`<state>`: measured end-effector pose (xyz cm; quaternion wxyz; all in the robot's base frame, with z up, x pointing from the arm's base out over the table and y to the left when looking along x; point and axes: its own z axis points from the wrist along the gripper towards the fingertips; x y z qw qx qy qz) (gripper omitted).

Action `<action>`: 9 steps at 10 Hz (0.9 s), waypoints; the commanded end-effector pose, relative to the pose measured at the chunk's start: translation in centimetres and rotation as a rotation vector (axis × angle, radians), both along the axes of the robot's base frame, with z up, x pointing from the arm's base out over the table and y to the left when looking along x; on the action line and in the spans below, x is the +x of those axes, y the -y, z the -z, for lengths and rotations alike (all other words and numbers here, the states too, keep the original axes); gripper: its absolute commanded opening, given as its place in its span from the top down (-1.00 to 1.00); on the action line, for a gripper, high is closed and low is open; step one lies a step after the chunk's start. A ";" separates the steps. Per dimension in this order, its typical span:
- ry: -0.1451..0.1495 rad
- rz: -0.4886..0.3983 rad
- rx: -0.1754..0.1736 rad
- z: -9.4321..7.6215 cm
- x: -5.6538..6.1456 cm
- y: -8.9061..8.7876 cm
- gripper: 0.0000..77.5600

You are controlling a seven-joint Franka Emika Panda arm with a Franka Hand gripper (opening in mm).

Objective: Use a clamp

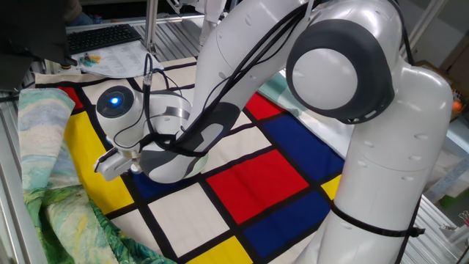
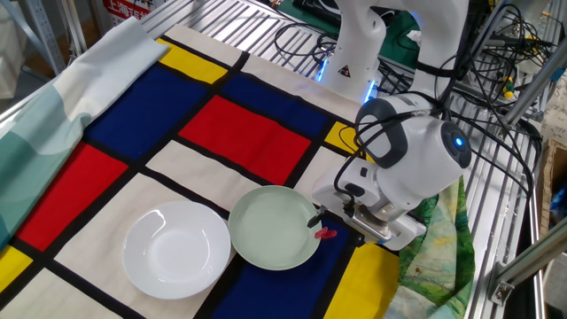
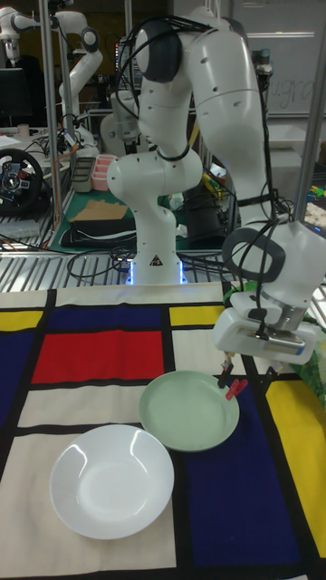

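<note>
The clamp (image 2: 325, 235), a tiny red clip, sits at the right rim of the pale green bowl (image 2: 270, 232), just above the blue square of the cloth. My gripper (image 2: 317, 221) reaches down from the bulky white wrist to the clamp, and its black fingers are wide open above the clamp. The tall fixed view has the clamp (image 3: 236, 388) sitting under the gripper (image 3: 226, 370) at the green bowl's (image 3: 186, 412) right edge. In one fixed view the arm hides the clamp.
A white bowl (image 2: 175, 248) lies left of the green one on the colour-block tablecloth (image 2: 239, 133). Crumpled green cloth (image 2: 434, 244) lies at the table's right edge and a pale cloth (image 2: 53, 115) at the left. Cables (image 2: 301, 40) run by the robot base.
</note>
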<state>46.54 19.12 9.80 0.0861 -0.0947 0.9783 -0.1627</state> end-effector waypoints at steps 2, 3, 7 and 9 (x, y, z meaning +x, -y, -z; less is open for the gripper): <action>0.014 -0.006 -0.005 0.1 0.1 -0.1 -1.00; 0.014 -0.008 -0.006 0.1 0.2 0.0 -1.00; 0.018 -0.009 -0.008 0.2 0.2 0.0 0.97; 0.018 -0.009 -0.008 0.2 0.2 0.0 0.97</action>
